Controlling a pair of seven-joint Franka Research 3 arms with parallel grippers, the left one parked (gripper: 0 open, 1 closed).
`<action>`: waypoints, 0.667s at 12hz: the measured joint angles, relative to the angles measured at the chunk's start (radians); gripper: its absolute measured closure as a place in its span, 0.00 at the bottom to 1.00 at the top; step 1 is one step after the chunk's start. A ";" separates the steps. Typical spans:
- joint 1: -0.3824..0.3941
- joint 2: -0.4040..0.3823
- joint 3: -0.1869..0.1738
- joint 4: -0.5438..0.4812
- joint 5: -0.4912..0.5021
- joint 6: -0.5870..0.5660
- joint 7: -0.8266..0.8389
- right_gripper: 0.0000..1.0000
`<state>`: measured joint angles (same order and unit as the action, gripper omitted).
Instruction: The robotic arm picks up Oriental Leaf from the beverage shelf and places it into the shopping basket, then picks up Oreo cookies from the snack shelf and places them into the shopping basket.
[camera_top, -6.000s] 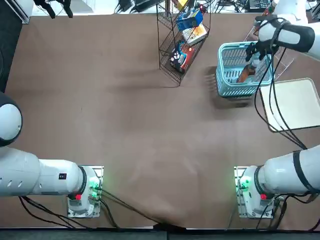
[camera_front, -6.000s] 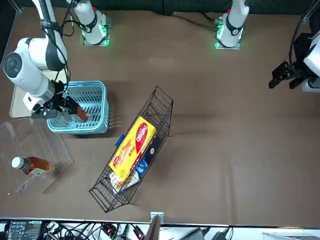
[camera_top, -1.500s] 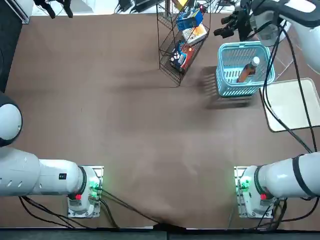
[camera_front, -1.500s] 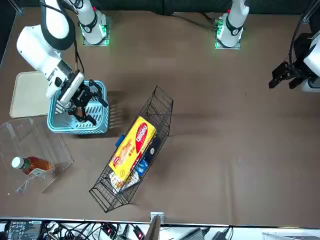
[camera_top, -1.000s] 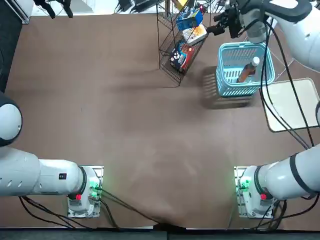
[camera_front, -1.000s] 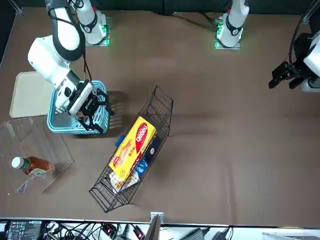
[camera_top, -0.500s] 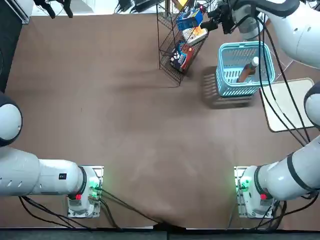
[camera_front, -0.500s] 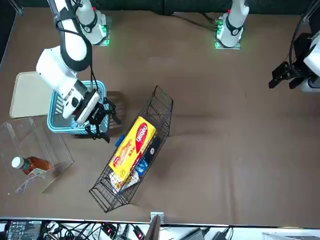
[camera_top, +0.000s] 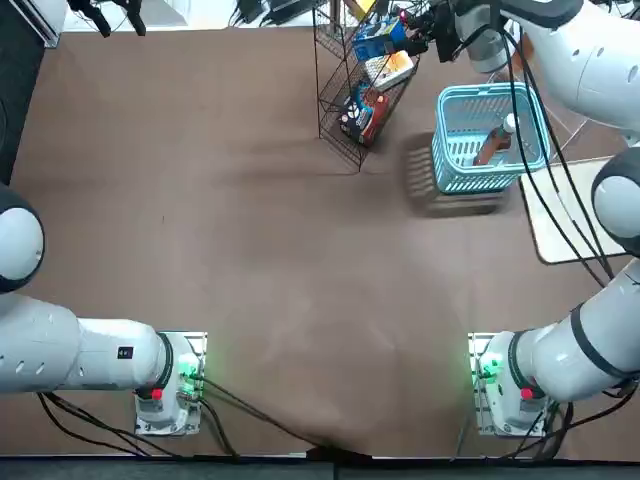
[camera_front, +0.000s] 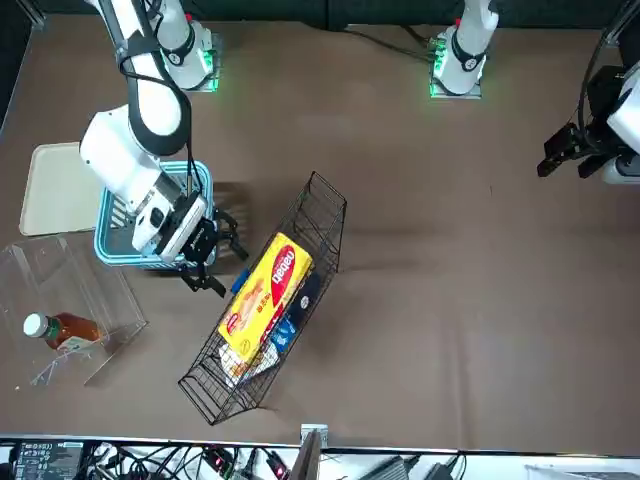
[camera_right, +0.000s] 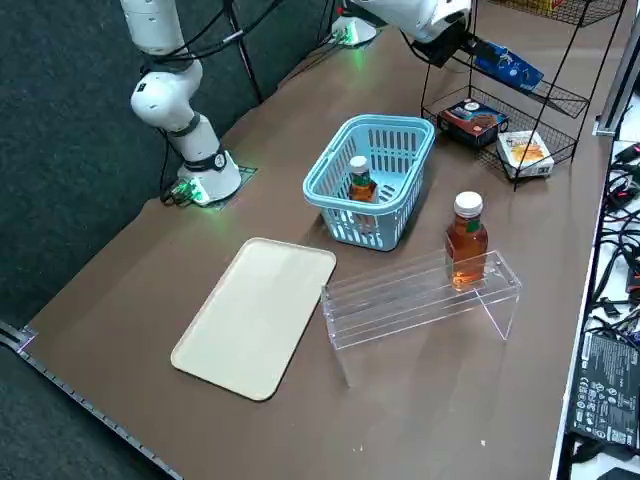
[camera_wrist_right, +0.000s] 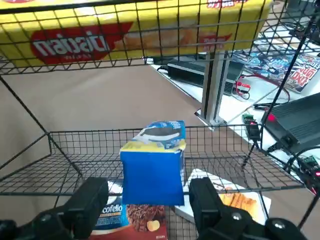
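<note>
At the snack shelf, the hand gapes around the Oreo cookies.

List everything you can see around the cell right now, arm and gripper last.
Oreo cookies: one, blue, snack shelf's middle tier
Snack shelf: one, black wire, on the table
Long pack: one, yellow and red, shelf's top tier
Box: one, dark with red, bottom tier
Box: one, white and orange, bottom tier
Shopping basket: one, light blue, on the table
Tea bottles: two, orange-brown, white caps; one in the basket, one on the beverage shelf
Beverage shelf: one, clear, beside the basket
Tray: one, cream, beside the basket
Table: one, brown, underneath
Right arm: one, white, over the basket
Right gripper: one, black, open at the Oreo cookies
</note>
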<state>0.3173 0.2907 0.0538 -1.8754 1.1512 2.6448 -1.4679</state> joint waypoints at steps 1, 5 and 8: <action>0.001 0.009 0.000 0.011 0.000 0.001 0.000 0.00; 0.003 0.033 0.000 0.040 0.000 0.006 0.000 0.00; 0.003 0.046 0.000 0.044 0.000 0.008 0.000 0.00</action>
<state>0.3200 0.3368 0.0537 -1.8315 1.1514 2.6523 -1.4679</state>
